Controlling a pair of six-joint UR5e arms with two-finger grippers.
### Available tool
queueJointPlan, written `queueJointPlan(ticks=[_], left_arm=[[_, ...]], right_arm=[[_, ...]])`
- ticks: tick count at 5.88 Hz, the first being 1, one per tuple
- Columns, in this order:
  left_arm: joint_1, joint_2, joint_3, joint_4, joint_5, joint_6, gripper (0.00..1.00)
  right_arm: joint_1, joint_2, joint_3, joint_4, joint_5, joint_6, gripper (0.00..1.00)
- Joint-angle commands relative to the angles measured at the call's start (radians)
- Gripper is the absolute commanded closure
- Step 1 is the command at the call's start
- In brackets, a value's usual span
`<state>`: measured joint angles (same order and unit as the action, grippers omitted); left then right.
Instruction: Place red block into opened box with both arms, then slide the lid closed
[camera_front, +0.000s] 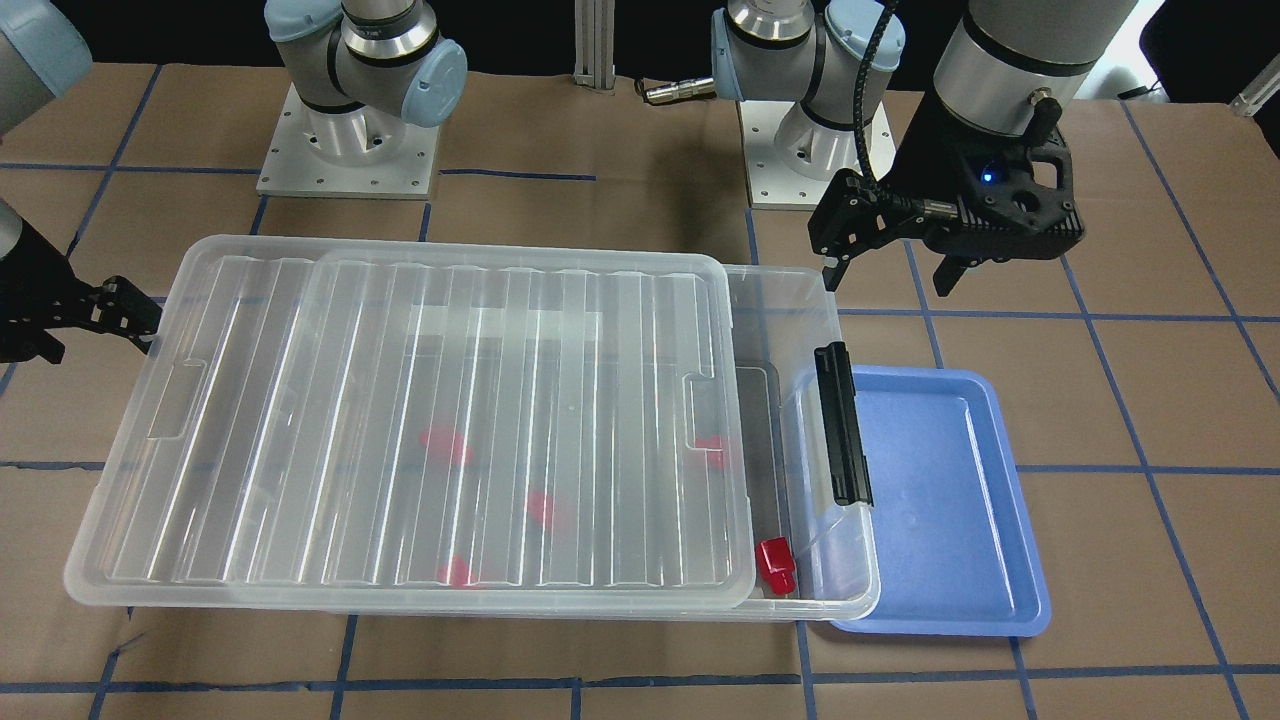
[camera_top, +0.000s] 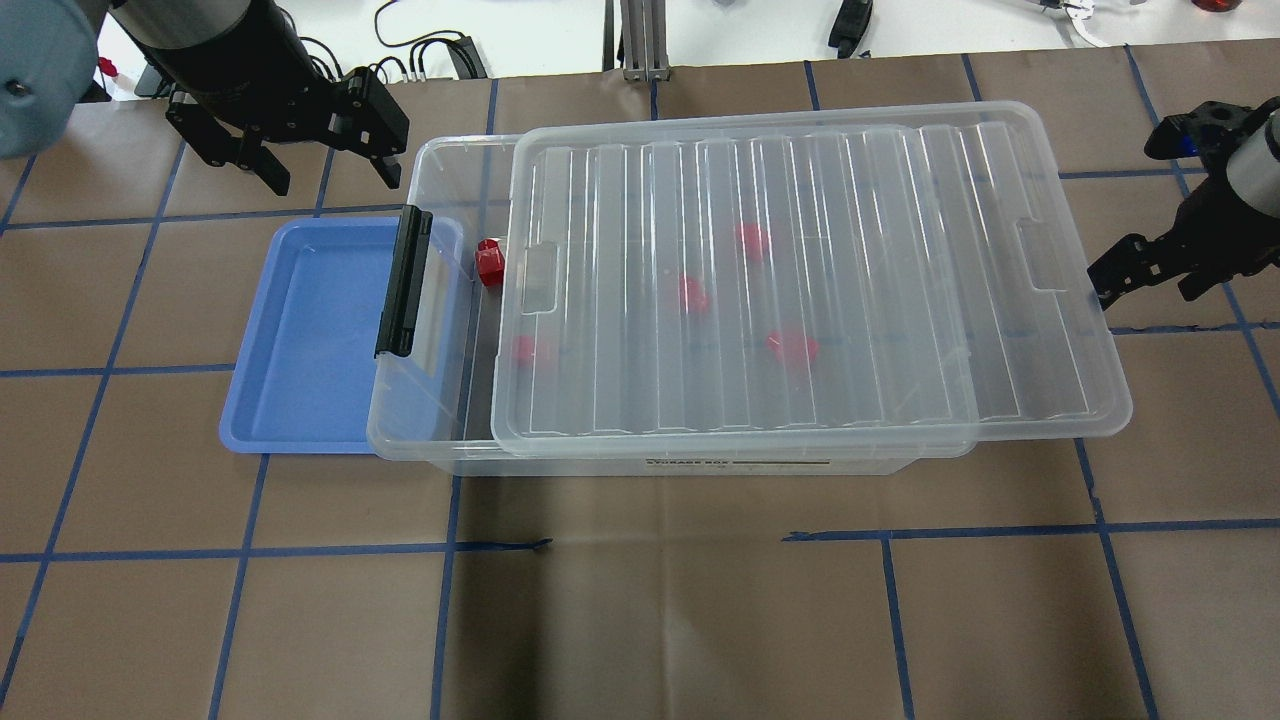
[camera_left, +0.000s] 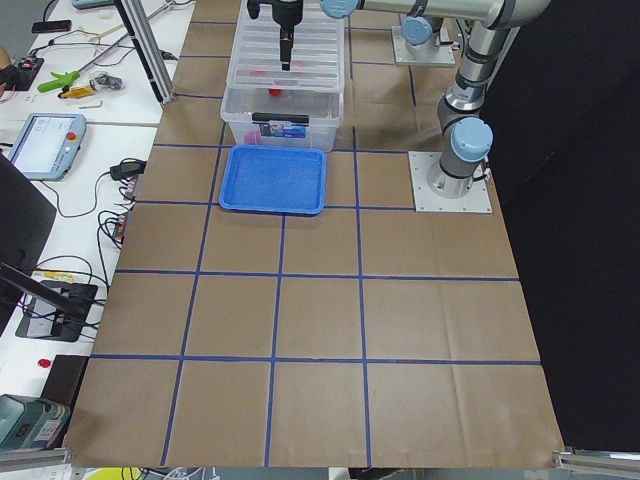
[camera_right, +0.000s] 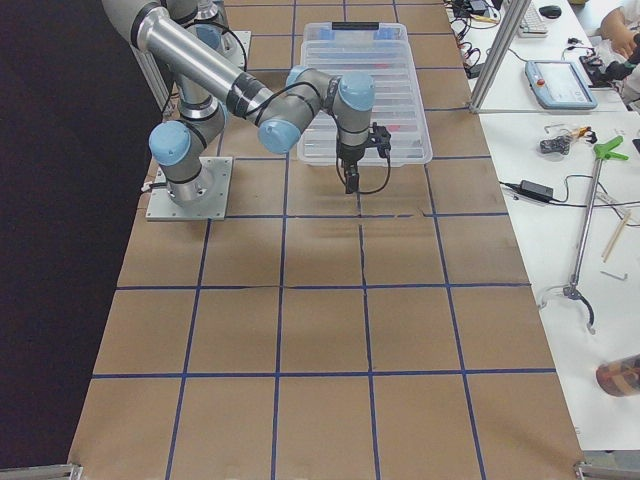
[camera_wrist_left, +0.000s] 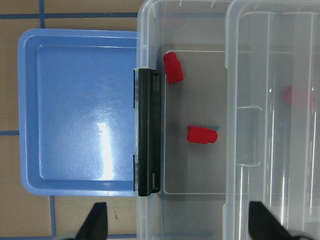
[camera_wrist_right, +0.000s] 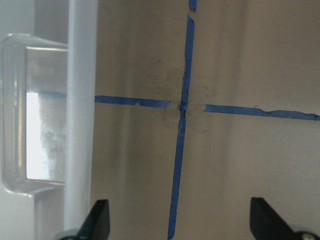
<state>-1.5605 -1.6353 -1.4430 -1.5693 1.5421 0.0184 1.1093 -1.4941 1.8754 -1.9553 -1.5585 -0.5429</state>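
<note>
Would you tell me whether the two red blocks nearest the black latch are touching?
Apart. The left wrist view shows the upper red block and the lower red block with bare floor of the box plainly between them.

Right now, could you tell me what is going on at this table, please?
A robot is working on a large clear plastic storage box. Its ribbed clear lid covers most of it, leaving a gap at its black latch, where a small red block lies uncovered; more red blocks show through the lid. The left gripper hovers open near that end, empty; the right gripper is open by the lid's far end.
</note>
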Motion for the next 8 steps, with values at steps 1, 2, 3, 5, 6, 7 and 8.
queueJointPlan(ticks=[1, 2, 3, 5, 6, 7, 8], left_arm=[[-0.001, -0.001, 0.000, 0.000, 0.001, 0.000, 0.02], [-0.001, -0.001, 0.001, 0.000, 0.001, 0.000, 0.02], [-0.001, -0.001, 0.001, 0.000, 0.001, 0.000, 0.02], [-0.001, -0.001, 0.001, 0.000, 0.001, 0.000, 0.02], [0.000, -0.001, 0.004, 0.000, 0.001, 0.000, 0.02], [0.000, -0.001, 0.003, 0.000, 0.001, 0.000, 0.02], [0.000, -0.001, 0.001, 0.000, 0.001, 0.002, 0.02]], right_arm=[[0.024, 0.000, 0.001, 0.001, 0.000, 0.040, 0.00], [0.043, -0.003, -0.001, 0.001, 0.000, 0.084, 0.00], [0.064, -0.018, 0.001, 0.001, -0.002, 0.116, 0.00], [0.092, -0.026, 0.024, 0.001, 0.001, 0.162, 0.00], [0.092, -0.035, 0.024, 0.001, 0.001, 0.165, 0.00], [0.095, -0.038, 0.028, 0.001, 0.003, 0.170, 0.00], [0.110, -0.038, 0.036, 0.001, 0.003, 0.194, 0.00]])
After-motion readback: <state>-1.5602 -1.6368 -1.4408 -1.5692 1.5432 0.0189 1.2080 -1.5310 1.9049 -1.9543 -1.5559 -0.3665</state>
